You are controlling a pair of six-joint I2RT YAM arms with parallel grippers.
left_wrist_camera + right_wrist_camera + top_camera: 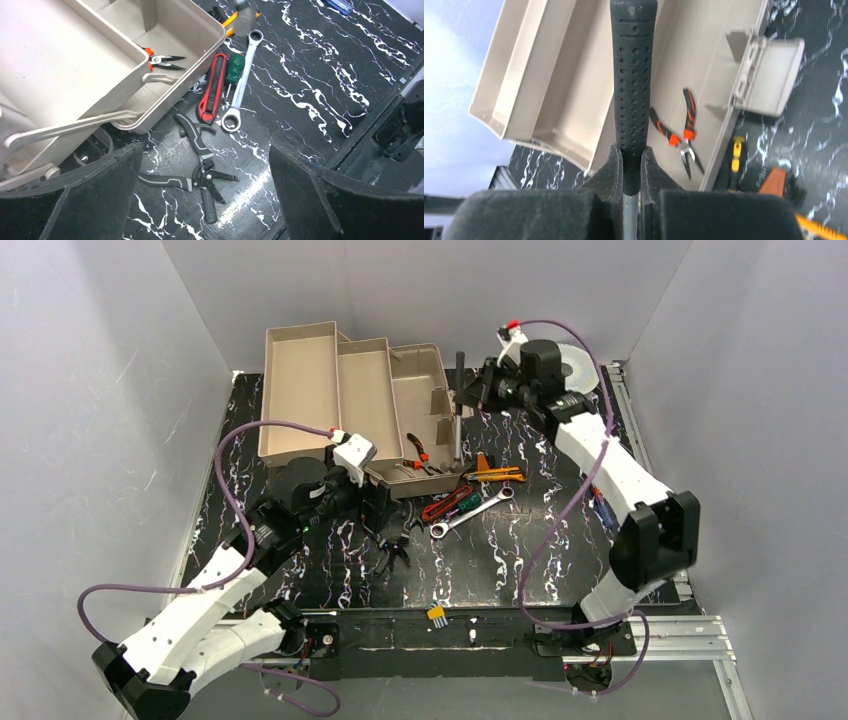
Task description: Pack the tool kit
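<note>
The tan toolbox [345, 390] stands open at the back, its trays folded out; orange-handled pliers [679, 130] lie inside it. My right gripper [631, 165] is shut on the black grip of a hammer [633, 95] and holds it upright over the box's right end [459, 410]. My left gripper [210, 200] is open and empty, above black wire-stripper pliers [200, 170] that lie on the table. A silver wrench [240, 85], a red utility knife [210, 90], a green screwdriver [234, 67] and a yellow knife [495, 475] lie in front of the box.
A round silver wire spool [578, 365] sits at the back right behind my right arm. A small yellow part [437, 615] lies near the front rail. Grey walls close in the black marbled table [520, 560] on three sides.
</note>
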